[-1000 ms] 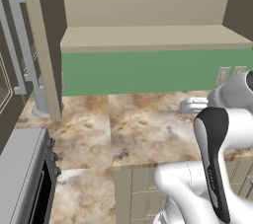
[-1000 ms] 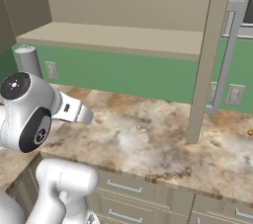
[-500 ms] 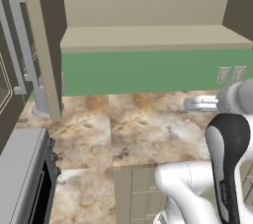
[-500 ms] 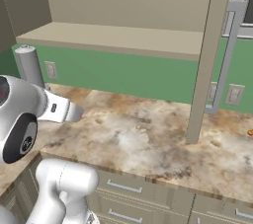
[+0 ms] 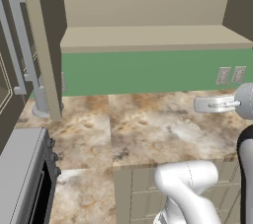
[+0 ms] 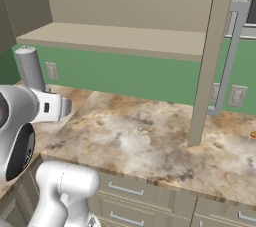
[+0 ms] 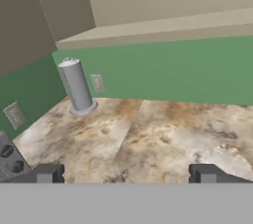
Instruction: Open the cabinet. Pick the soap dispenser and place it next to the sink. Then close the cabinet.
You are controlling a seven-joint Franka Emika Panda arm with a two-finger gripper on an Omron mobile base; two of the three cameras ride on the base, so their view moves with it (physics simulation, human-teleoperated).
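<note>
The cabinet (image 5: 148, 38) stands open, its beige shelf (image 6: 125, 38) bare. Its left door (image 5: 44, 45) and right door (image 6: 210, 56) are swung out over the counter, edge-on to the cameras. The soap dispenser and the sink are out of view. My gripper (image 7: 126, 173) is open with nothing between its fingertips (image 7: 47, 173), high over the marble counter (image 7: 148, 134) and facing the back left corner. My white hand (image 5: 215, 103) hangs at the right edge of the left base view, apart from the shelf.
A tall grey post with a flared base (image 7: 76, 87) stands in the back left corner, partly behind the left door (image 5: 42, 99). A toaster oven sits on the left part of the counter. Wall outlets (image 5: 230, 75) mark the green backsplash. Drawer fronts (image 6: 125, 191) run below the counter edge.
My arm has swung toward the right in the left base view and toward the left in the right base view, sinking lower. The cabinet doors and the post stay as they were.
</note>
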